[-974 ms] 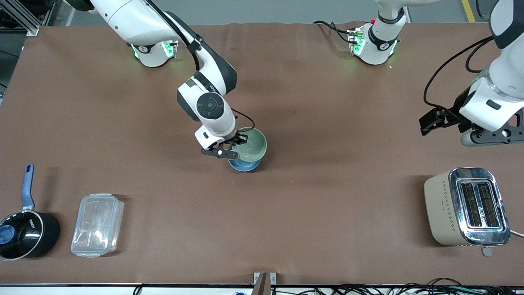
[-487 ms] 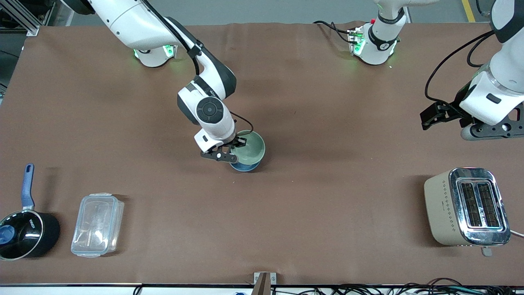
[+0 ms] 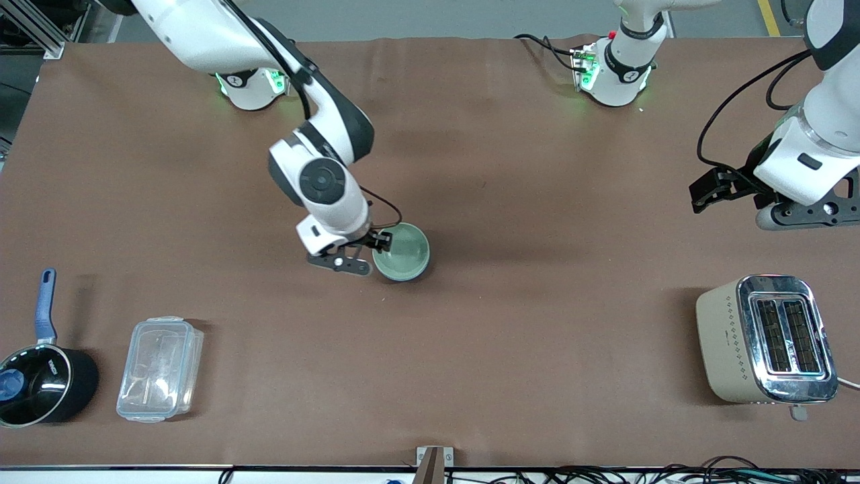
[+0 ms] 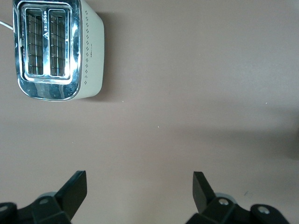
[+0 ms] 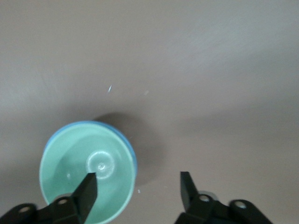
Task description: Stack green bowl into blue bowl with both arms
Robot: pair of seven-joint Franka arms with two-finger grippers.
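The green bowl (image 3: pixel 402 252) sits nested in the blue bowl in the middle of the table. The green bowl hides the blue bowl almost wholly in the front view. In the right wrist view the green bowl (image 5: pixel 86 172) shows a thin rim of the blue bowl (image 5: pixel 100 123) around it. My right gripper (image 3: pixel 356 263) is open and empty at the bowls' edge toward the right arm's end (image 5: pixel 138 189). One finger is over the green bowl's inside, the other over bare table. My left gripper (image 3: pixel 806 220) is open and empty (image 4: pixel 139 186) and waits over the table by the toaster.
A beige toaster (image 3: pixel 766 339) stands at the left arm's end and shows in the left wrist view (image 4: pixel 56 49). A clear plastic container (image 3: pixel 160 370) and a black saucepan with a blue handle (image 3: pixel 40 383) stand at the right arm's end, near the front edge.
My right gripper let go of the green bowl, which settled down into the blue bowl. The gripper moved off toward the right arm's end. The left arm shifted slightly.
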